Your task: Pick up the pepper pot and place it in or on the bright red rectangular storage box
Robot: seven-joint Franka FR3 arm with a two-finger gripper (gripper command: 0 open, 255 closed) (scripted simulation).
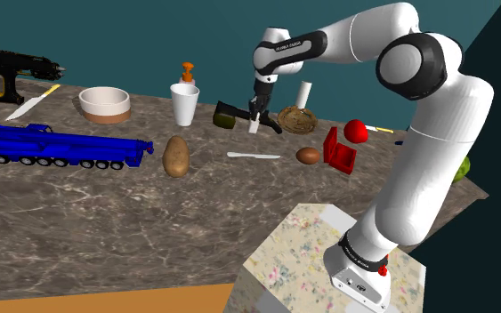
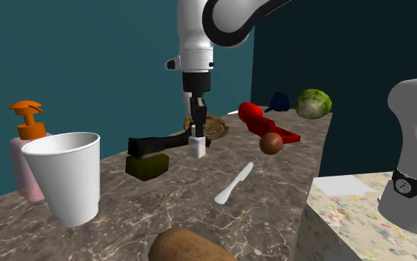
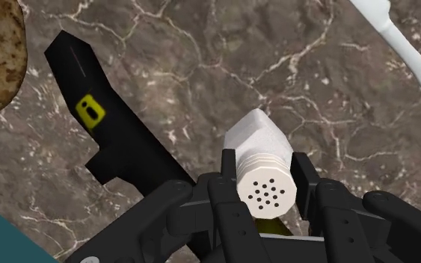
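The pepper pot (image 3: pixel 261 168) is a small white shaker with a holed cap. My gripper (image 3: pixel 267 181) is shut on it, one black finger on each side. In the shoulder view the gripper (image 1: pixel 255 117) holds the pot (image 1: pixel 254 125) upright just over the marble counter, between a dark olive tool and a woven nest. The second exterior view shows the pot (image 2: pixel 196 147) under the gripper (image 2: pixel 196 137), at or barely above the surface. The bright red box (image 1: pixel 339 152) stands toward the shoulder view's right, past a brown egg-shaped thing (image 1: pixel 308 156). The box (image 2: pixel 282 134) lies near the counter's far end.
A black-handled olive tool (image 1: pixel 226 114) and a woven nest (image 1: pixel 297 119) flank the pot. A white knife (image 1: pixel 254 156), potato (image 1: pixel 176 156), white cup (image 1: pixel 184 104), bowl (image 1: pixel 105 103) and blue truck (image 1: pixel 52 147) lie to the shoulder view's left. A red apple (image 1: pixel 356 131) sits behind the box.
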